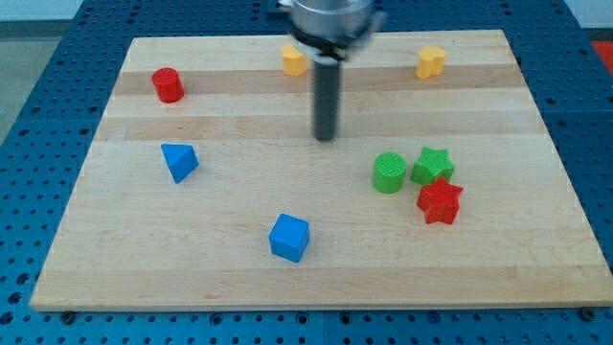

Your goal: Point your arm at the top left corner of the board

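My tip (327,137) rests on the wooden board (239,278) a little above its middle, touching no block. The board's top left corner (134,41) lies far to the tip's upper left. A red cylinder (168,84) stands near that corner. A yellow block (294,59) sits just above and left of the rod. A blue triangular block (179,161) lies to the tip's left. A green cylinder (388,172) is to its lower right.
A yellow heart-like block (431,61) sits at the top right. A green star (433,167) and a red star (440,201) cluster beside the green cylinder. A blue cube (289,238) lies near the bottom middle. A blue pegboard table (38,144) surrounds the board.
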